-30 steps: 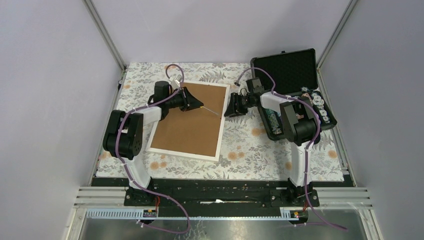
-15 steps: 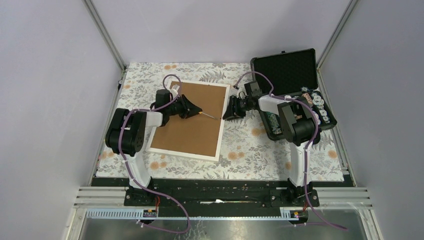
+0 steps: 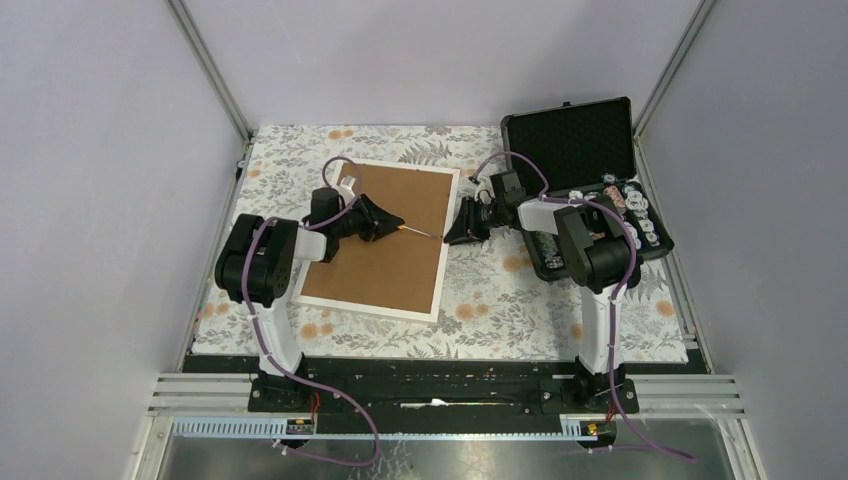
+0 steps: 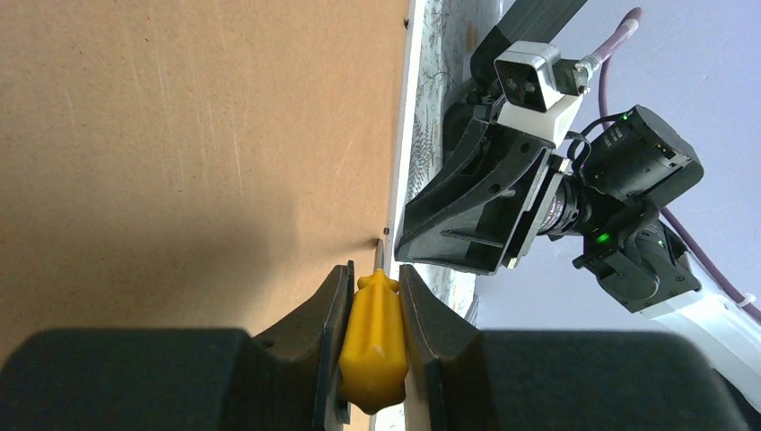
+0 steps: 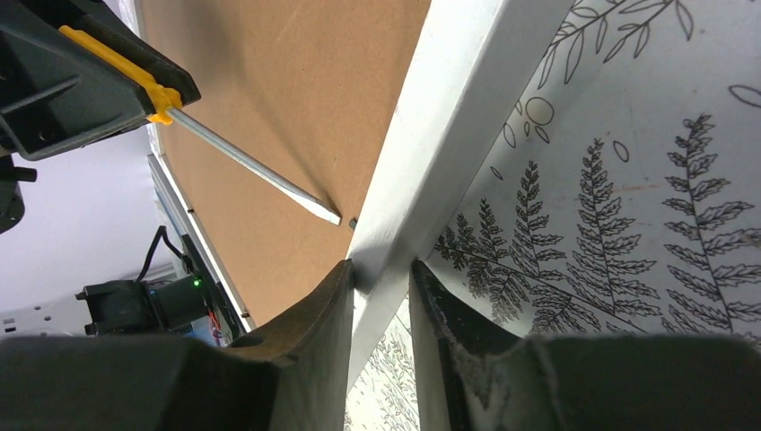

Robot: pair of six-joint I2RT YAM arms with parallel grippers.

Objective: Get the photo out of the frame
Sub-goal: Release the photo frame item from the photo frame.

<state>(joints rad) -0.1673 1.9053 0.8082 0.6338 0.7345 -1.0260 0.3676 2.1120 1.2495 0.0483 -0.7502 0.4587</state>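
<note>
The frame (image 3: 385,255) lies face down on the floral cloth, brown fibreboard back up, with a thin white border. The photo is hidden beneath that back. My left gripper (image 3: 383,221) (image 4: 375,272) is shut on a yellow-handled screwdriver (image 4: 375,346). Its metal shaft (image 5: 251,166) slants down so the flat tip meets the brown back just inside the right white rim (image 5: 449,117). My right gripper (image 3: 455,233) (image 5: 381,269) comes in low from the right, one finger on each side of that rim, pinching it.
An open black foam-lined case (image 3: 575,140) stands at the back right, with small parts in its lower half (image 3: 630,215). The floral cloth (image 3: 500,300) covers the table. Metal cage posts rise at the back corners.
My right gripper has slid a little toward the front along the frame's right rim and narrowed its jaws around it. The left gripper and screwdriver shifted slightly, the tip staying near the right edge.
</note>
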